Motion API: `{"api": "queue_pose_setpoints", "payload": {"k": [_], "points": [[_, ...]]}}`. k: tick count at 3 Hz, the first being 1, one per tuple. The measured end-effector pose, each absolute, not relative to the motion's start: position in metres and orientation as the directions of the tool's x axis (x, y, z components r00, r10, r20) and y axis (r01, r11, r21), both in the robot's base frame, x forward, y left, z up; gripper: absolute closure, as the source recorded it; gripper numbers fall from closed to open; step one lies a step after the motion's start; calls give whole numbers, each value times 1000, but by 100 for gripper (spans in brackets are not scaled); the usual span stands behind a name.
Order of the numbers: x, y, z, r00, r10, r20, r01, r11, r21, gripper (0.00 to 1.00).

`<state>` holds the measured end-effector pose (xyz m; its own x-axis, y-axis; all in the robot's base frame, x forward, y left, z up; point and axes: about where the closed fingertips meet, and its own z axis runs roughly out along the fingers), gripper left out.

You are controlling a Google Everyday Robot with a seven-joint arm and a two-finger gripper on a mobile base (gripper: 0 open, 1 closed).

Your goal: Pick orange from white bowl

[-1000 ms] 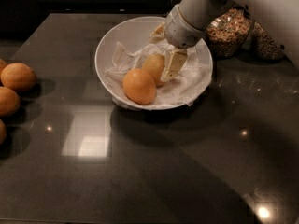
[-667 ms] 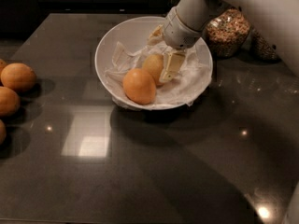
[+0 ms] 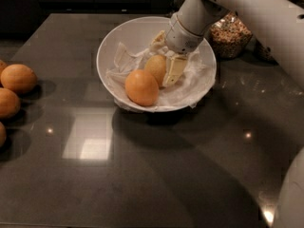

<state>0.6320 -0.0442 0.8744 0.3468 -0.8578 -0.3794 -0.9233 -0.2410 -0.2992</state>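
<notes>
Orange point(image 3: 156, 68) in bowl point(image 3: 110, 41), table's point(image 3: 166, 175) far edge | gripper point(image 3: 163, 61) down in bowl, jaws apart, straddling orange | brighter fruit point(image 3: 141, 87) just beside

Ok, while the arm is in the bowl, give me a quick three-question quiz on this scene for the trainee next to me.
1. Multiple choice: how many fruits lie in the white bowl? A one, B two, C four.
2. True or false: the gripper hangs clear outside the white bowl.
3. Fill in: the white bowl is lined with crumpled white ____.

Key
1. B: the orange and a brighter fruit in front of it.
2. False: the gripper is down inside the white bowl, right at the orange.
3. paper.
</notes>
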Motion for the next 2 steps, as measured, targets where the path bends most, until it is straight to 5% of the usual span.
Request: {"api": "queue_pose_setpoints", "payload": {"k": [2], "points": [[635, -46, 865, 337, -861, -380, -930, -240, -280, 29]]}}
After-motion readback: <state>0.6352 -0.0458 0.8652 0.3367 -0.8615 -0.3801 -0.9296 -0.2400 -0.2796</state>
